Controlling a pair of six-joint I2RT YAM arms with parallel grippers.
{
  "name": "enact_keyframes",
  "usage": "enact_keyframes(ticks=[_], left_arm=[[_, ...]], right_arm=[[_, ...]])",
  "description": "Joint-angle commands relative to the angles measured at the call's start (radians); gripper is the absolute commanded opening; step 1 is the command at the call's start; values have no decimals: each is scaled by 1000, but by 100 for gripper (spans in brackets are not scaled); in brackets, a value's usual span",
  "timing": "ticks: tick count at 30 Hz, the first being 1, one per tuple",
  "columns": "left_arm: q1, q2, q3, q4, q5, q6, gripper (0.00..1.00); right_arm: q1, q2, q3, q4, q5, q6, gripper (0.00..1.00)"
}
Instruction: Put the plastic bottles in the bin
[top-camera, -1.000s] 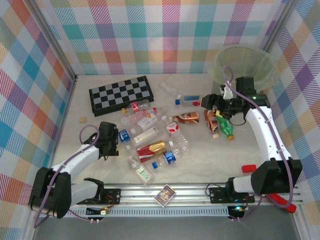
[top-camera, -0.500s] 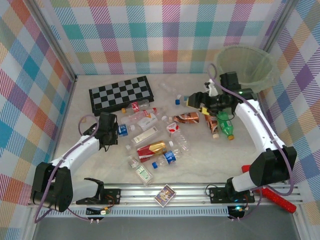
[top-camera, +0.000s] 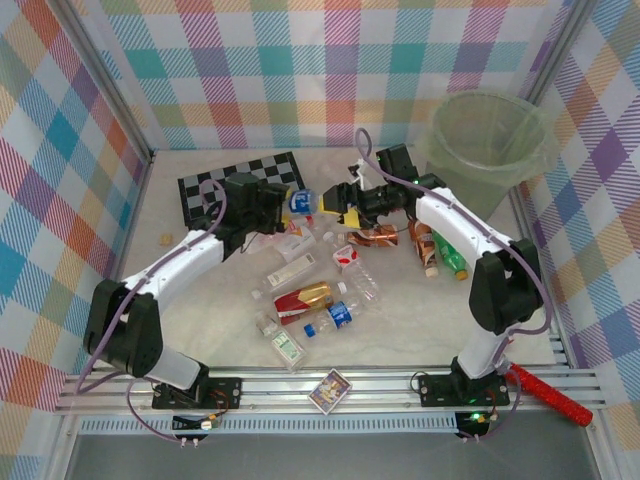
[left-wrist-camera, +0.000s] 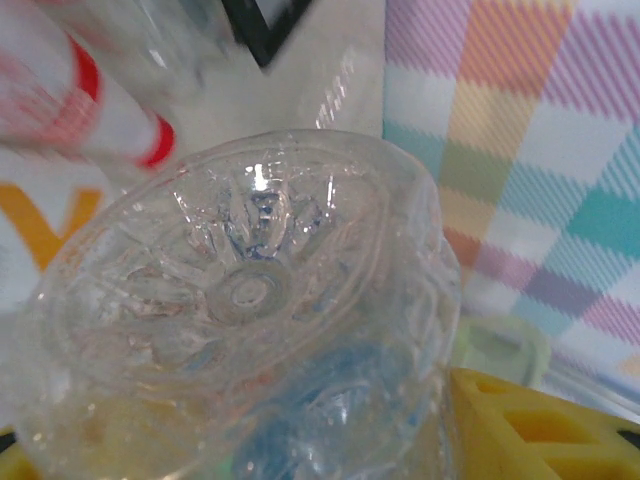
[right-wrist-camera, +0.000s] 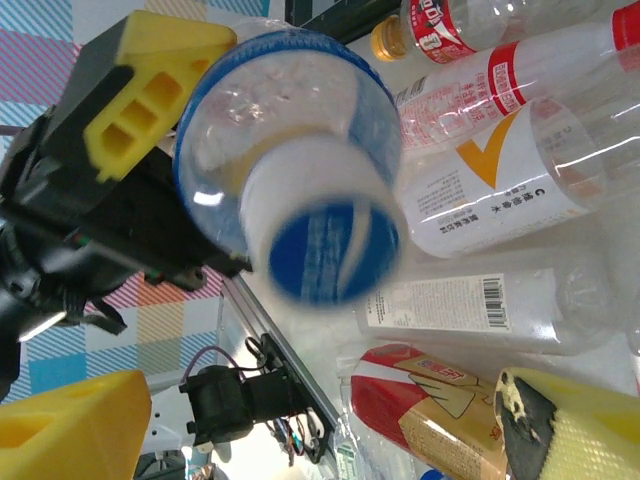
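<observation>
The left pincer (top-camera: 283, 206) grips a blue-capped bottle (top-camera: 300, 203) clear of the worktop (top-camera: 420, 320). The bottle's clear base crowds the left wrist view, so only parts of the two yellow fingers peek in. The right pincer (top-camera: 336, 204) gapes wide just right of the cap, which is blurred in the right wrist view. Other bottles (top-camera: 305, 296) lie below. The bin (top-camera: 490, 150) stands far right, well apart.
</observation>
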Motion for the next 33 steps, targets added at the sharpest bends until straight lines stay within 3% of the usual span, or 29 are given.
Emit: enact_keyframes(ticks=[1, 11, 15, 24, 31, 33], left_arm=[[-29, 8, 33, 86, 68, -27, 49], [-55, 45, 31, 106, 62, -35, 50], [-57, 49, 28, 99, 51, -35, 51], [-58, 57, 26, 112, 49, -30, 59], [-48, 53, 28, 143, 51, 5, 94], [-33, 37, 29, 133, 45, 41, 100]], right_arm=[[11, 24, 49, 67, 9, 17, 89], [14, 85, 52, 181, 3, 96, 78], [18, 91, 55, 176, 0, 100, 75], [20, 80, 56, 133, 37, 78, 60], [3, 55, 109, 1, 89, 4, 54], [-16, 33, 134, -69, 133, -37, 53]])
